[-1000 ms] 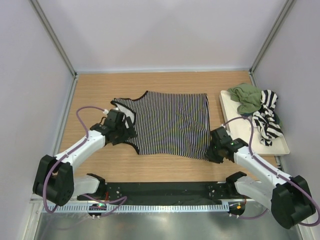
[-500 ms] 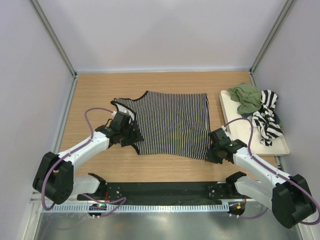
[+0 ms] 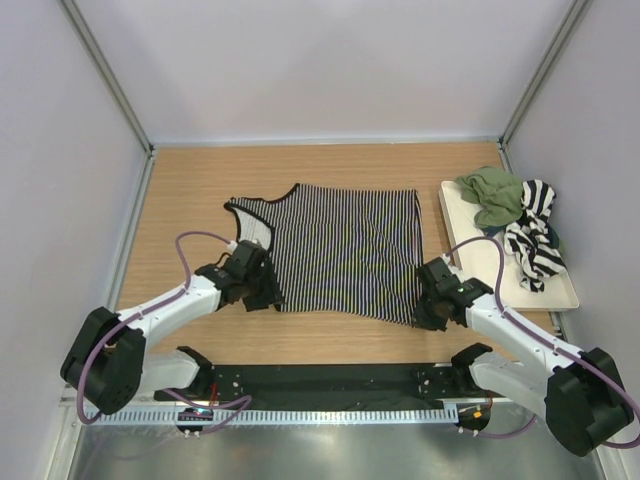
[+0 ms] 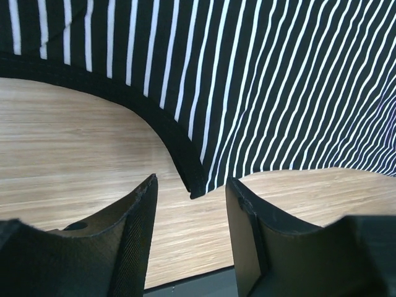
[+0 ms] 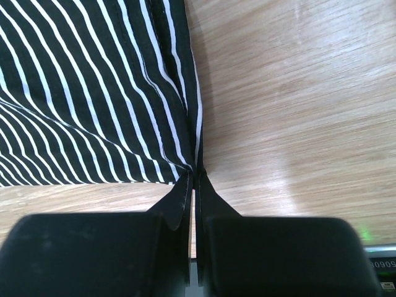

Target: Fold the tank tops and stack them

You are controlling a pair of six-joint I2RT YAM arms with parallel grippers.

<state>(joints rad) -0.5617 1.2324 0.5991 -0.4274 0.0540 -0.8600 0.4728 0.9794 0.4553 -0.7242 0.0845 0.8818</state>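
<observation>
Where the pinstriped tank top (image 3: 340, 250) lies flat on the table (image 3: 190, 190), straps left and hem right, its near edge runs between the two arms. Near hem corner: the right gripper (image 5: 193, 182) is pinched tight on it. Near underarm corner: just ahead of the left gripper (image 4: 191, 185), jaws apart, not yet gripped. Far right, olive top (image 3: 492, 195) and broad-striped top (image 3: 535, 235) heaped on the cream tray (image 3: 480, 265).

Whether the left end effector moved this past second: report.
Yes. The left end effector slid toward the wooden table's near edge, to the black-and-white pinstriped cloth tank top's corner.
</observation>
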